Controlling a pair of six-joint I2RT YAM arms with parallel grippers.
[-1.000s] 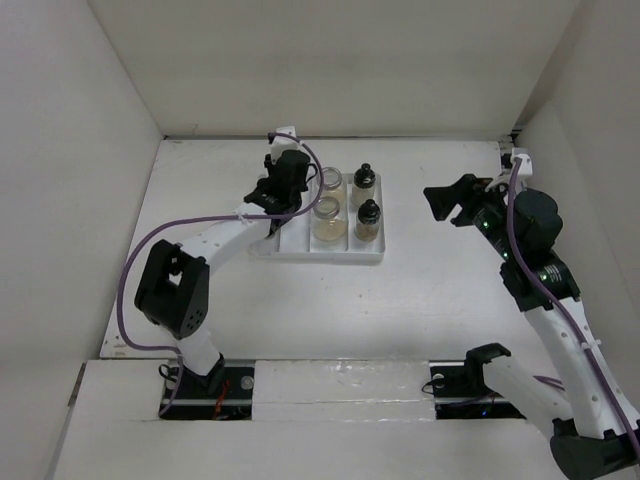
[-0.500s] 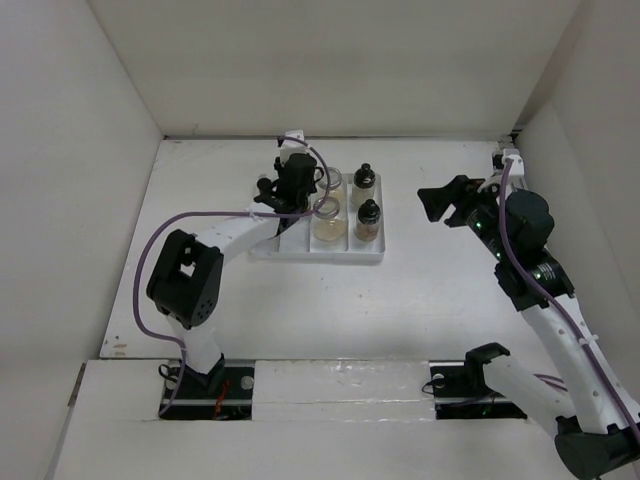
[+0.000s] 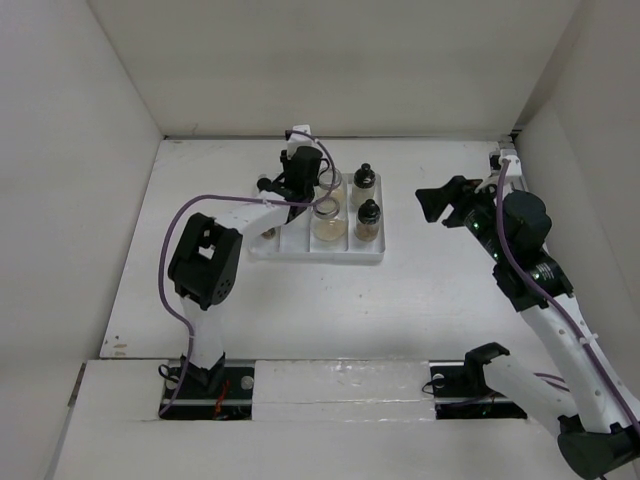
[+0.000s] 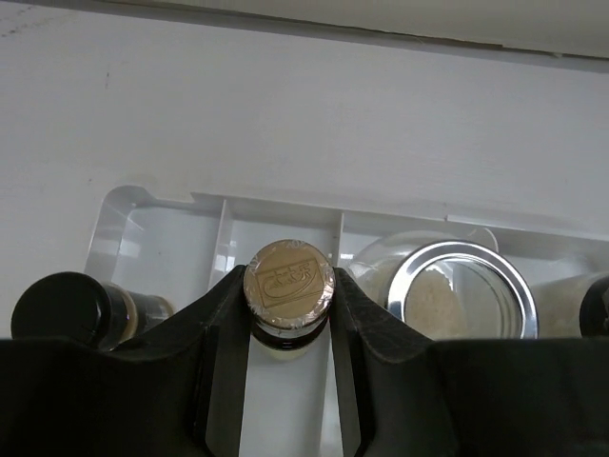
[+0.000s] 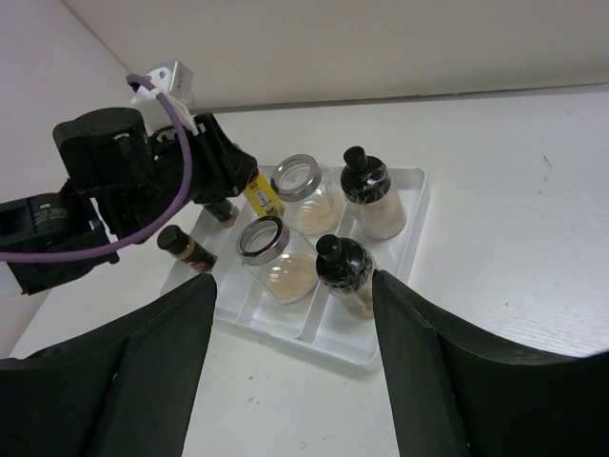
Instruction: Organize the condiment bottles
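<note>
Left arm reached across the table (image 3: 200, 290) to the far-left part of the white ridged tray (image 3: 372, 257). In the tray's leftmost lane sat a small black-capped spice bottle (image 5: 183, 245) with brown contents, just left of the left gripper; couldn't tell whether it stood upright or leaned.

The left gripper (image 4: 288, 286) was clamped on the slim yellow bottle (image 5: 262, 198), one finger (image 4: 221, 314) on each side of its neck, right under the gold embossed cap (image 4: 288, 277). The bottle was upright, in the second lane between two dividers. Whether its base touched the tray floor was hidden.

Next lane to the right held two wide clear jars with beige contents and silver rims, no lids: rear jar (image 5: 303, 187) just beside the yellow bottle, front jar (image 5: 273, 255) nearer the arms.

The rightmost lane held two round black-capped bottles with pale contents, both upright: rear one (image 5: 371, 200) and front one (image 5: 343, 271), each beside its neighbouring jar.

Well apart to the right of the tray, the right gripper (image 3: 432, 206) hovered above the table with fingers spread wide, holding nothing and pointing toward the tray. In the right wrist view both its fingertips showed at the tray's near edge.
</note>
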